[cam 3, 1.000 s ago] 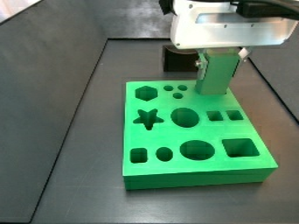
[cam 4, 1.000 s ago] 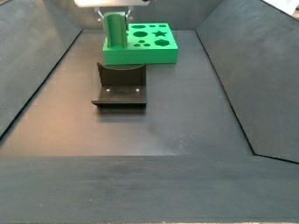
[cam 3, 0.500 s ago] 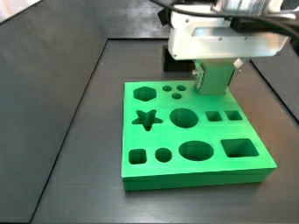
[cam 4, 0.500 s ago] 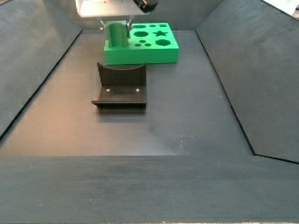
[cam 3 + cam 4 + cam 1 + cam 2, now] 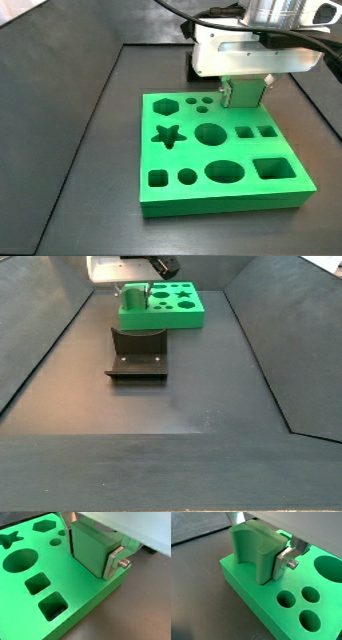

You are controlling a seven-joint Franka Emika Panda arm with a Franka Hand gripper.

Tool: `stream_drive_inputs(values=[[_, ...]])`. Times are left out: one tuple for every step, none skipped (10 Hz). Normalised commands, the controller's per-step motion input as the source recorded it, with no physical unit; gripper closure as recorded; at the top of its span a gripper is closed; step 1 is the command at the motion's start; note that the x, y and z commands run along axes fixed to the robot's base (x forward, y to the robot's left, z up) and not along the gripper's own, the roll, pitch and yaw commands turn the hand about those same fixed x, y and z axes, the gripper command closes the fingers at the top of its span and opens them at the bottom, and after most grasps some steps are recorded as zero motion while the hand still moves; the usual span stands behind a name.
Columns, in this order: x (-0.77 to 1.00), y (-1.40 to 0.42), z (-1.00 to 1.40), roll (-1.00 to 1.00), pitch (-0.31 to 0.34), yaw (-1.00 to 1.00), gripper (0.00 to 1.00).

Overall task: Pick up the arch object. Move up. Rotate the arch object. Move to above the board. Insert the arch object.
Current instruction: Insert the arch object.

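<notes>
My gripper (image 5: 246, 88) is shut on the arch object (image 5: 245, 95), a dull-green block held upright over the far right part of the board (image 5: 221, 205). In both wrist views the arch object (image 5: 89, 551) (image 5: 250, 547) stands between the silver fingers (image 5: 114, 562) (image 5: 282, 563), and its lower end sits in a cut-out near the edge of the board (image 5: 77, 594) (image 5: 254, 597). A side view shows the arch object (image 5: 134, 299) low at the left end of the board (image 5: 181, 319). The curved notch faces sideways.
The fixture (image 5: 138, 356), a dark bracket on a base plate, stands on the dark floor just in front of the board; it also shows behind the board (image 5: 201, 68). Sloping dark walls (image 5: 274, 366) bound the floor on both sides.
The gripper has come straight down with the arch object. Less of the block now shows above the board's top than one second ago.
</notes>
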Motion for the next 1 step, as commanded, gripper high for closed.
stream_drive_inputs(values=[[0.0,0.0,0.0,0.0,0.0,0.0,1.0]])
